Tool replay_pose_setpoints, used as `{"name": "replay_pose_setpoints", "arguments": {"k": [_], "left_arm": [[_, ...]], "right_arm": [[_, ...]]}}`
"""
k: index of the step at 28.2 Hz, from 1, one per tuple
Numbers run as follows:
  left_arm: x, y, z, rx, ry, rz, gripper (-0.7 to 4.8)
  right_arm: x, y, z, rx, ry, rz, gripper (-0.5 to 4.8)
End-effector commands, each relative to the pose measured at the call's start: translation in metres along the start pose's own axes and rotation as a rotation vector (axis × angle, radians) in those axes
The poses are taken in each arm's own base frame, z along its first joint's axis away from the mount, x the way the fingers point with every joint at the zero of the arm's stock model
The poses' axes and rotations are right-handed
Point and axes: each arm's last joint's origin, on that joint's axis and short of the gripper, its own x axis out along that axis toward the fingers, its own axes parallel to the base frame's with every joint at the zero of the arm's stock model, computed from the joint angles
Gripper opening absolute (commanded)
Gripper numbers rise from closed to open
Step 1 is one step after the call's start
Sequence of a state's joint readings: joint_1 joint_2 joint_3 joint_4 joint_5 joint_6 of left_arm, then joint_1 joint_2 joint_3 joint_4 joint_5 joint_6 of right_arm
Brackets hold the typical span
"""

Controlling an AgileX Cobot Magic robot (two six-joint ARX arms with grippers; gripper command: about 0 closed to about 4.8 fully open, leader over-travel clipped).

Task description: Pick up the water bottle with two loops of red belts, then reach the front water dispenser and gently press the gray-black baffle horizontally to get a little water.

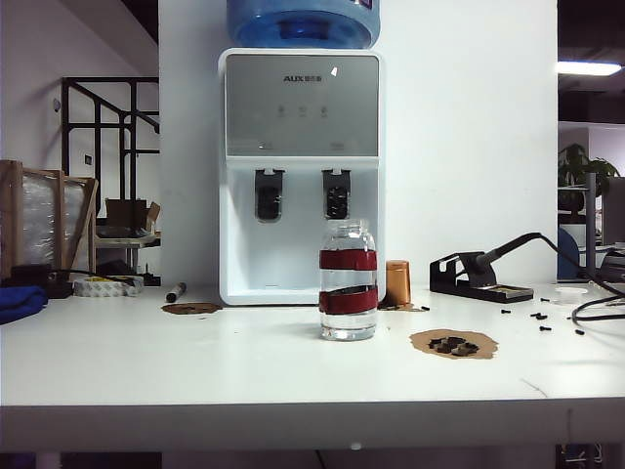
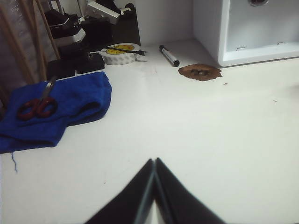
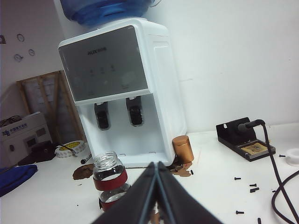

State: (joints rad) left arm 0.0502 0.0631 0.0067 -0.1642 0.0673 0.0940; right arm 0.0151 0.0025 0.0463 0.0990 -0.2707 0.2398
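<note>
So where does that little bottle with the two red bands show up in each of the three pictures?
Exterior view: the water bottle stands mid-table, in front of the water dispenser, below its right-hand tap.
Left wrist view: not in it; the shut left gripper over bare table.
Right wrist view: low in the picture, just beyond the shut right gripper.
Shared landmark: the roll of tape, seen in all three.
</note>
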Motion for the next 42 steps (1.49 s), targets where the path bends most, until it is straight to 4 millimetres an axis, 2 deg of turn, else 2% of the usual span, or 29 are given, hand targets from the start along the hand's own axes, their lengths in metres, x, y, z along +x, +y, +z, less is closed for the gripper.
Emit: {"name": "replay_pose_setpoints", "arguments": {"k": [1,12,22,26,31,34,37,42], "left_arm": [[0.0,0.0,-0.002,0.002,0.015,-0.007,-0.04],[0.0,-0.001,-0.001,0.003,0.01,-0.037,-0.05],[0.0,-0.007,0.0,0.041,-0.003,-0.109,-0.05],[0.0,-0.009,0.0,0.043,-0.009,-0.149,-0.05],[-0.001,-0.011,0.001,0.054,-0.021,-0.229,-0.05],[-0.004,-0.014,0.006,0.054,-0.023,-0.342,-0.05],[-0.009,-0.016,0.013,0.088,-0.016,-0.425,-0.05],[-0.014,-0.016,0.025,0.102,-0.06,-0.458,-0.05]], "right_arm": [[0.0,0.001,0.003,-0.003,-0.02,0.014,-0.01],[0.0,0.002,0.006,-0.103,-0.047,0.021,-0.02],[0.0,0.003,0.007,-0.085,-0.063,0.037,-0.02],[-0.002,0.009,0.021,-0.115,-0.135,0.137,-0.03],[-0.01,0.019,0.054,-0.208,-0.236,0.126,-0.03],[-0.012,0.021,0.069,-0.207,-0.262,0.082,-0.03],[-0.011,0.024,0.077,-0.198,-0.257,0.127,-0.03],[-0.009,0.027,0.084,-0.108,-0.154,0.154,-0.03]]}}
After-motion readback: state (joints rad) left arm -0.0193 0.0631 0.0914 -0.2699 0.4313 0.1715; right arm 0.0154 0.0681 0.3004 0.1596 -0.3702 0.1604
